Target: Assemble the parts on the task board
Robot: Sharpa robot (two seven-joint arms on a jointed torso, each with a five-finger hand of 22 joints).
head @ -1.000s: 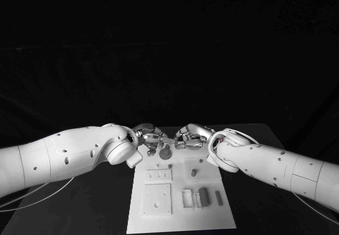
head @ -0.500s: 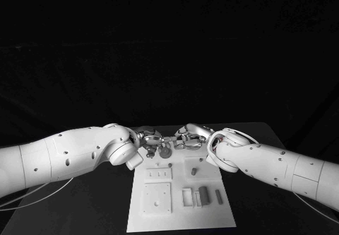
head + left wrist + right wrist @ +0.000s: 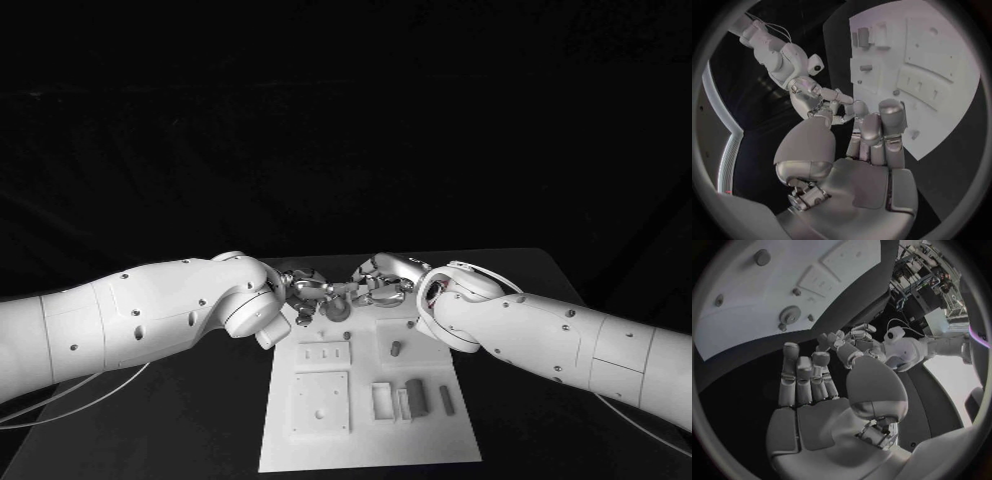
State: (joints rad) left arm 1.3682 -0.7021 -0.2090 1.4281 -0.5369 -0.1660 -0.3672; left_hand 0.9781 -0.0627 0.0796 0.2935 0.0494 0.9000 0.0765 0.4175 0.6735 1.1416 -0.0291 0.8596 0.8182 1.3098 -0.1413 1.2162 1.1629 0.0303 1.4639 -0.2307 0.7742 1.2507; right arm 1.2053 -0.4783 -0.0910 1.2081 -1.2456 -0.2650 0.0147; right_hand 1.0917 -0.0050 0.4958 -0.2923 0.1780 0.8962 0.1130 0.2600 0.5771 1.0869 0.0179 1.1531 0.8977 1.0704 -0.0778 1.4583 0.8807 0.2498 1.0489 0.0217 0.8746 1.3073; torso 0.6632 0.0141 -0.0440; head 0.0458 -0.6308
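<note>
Both hands, left [image 3: 306, 285] and right [image 3: 382, 280], hover over the task board [image 3: 368, 440], the right holding a small grey part, the left empty; crowded together, they risk colliding.

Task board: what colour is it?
White. The task board shows best in the head view, lying on the black table.

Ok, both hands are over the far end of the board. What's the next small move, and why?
Probably bring the hands together, so the left can take the small grey part from the right hand's fingertips. The left palm looks empty.
</note>
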